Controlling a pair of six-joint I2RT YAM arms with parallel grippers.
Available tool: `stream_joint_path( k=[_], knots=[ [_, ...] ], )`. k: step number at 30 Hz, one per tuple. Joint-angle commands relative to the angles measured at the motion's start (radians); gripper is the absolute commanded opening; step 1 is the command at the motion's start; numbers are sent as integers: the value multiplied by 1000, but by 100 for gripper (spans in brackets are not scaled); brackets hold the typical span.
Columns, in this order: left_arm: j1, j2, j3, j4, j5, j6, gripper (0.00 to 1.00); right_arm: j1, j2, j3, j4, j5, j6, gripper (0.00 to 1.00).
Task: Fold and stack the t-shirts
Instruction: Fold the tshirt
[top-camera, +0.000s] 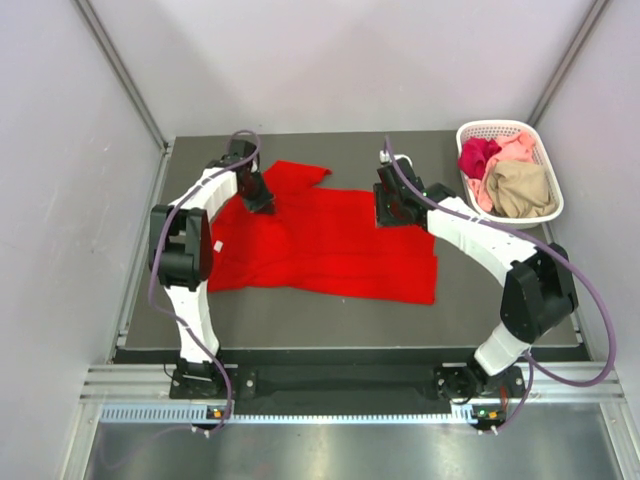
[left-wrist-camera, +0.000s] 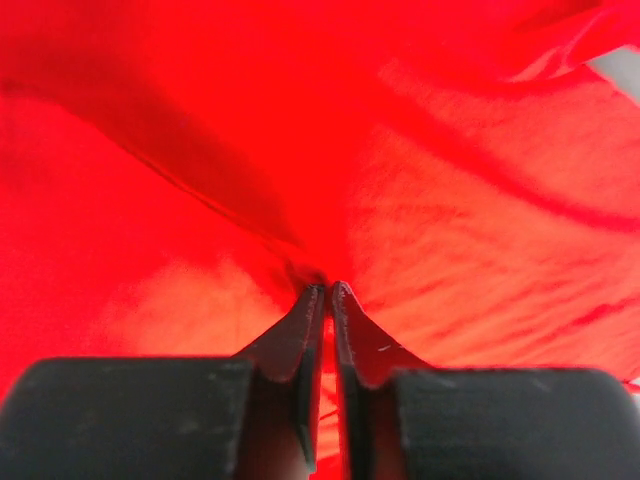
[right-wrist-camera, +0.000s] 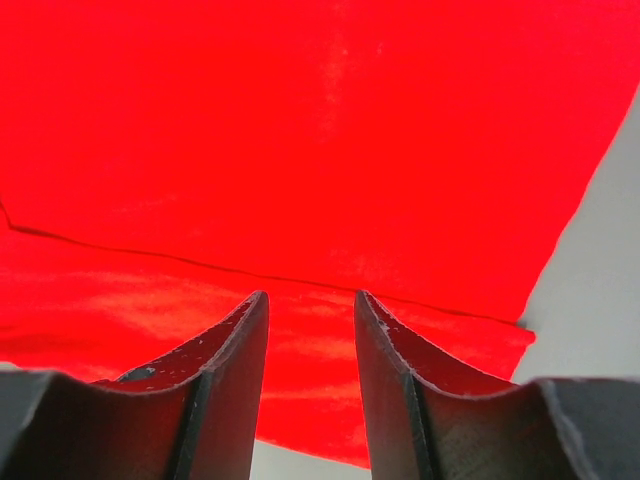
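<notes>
Red t-shirt (top-camera: 320, 245) lies spread mid-frame. My left gripper (left-wrist-camera: 327, 288), upper left, pinches a ridge of it, tips nearly together. My right gripper (right-wrist-camera: 310, 295) hovers half-wide over the upper-right hem, empty. Best to grip that hem, then lift both evenly.

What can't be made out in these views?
Top view: number of shirts in the basket; they lie heaped.
Top view: red t-shirt's left edge, behind the left arm.
Left wrist: which part the left gripper pinches; red fills the frame.
Right wrist: whether the right gripper touches cloth.
</notes>
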Motion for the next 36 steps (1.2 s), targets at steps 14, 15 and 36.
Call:
stream_joint_path(
  k=[14,15,36],
  knots=[
    [133,-217,-136,-73,-176,163,38,91,216,143,383,-400,75,41],
    [134,-219,-158,-55,-159,185,38,96,240,161,400,-413,85,39],
    [185,30,15,87,-7,345,37,163,710,574,437,-371,224,35]
  ],
)
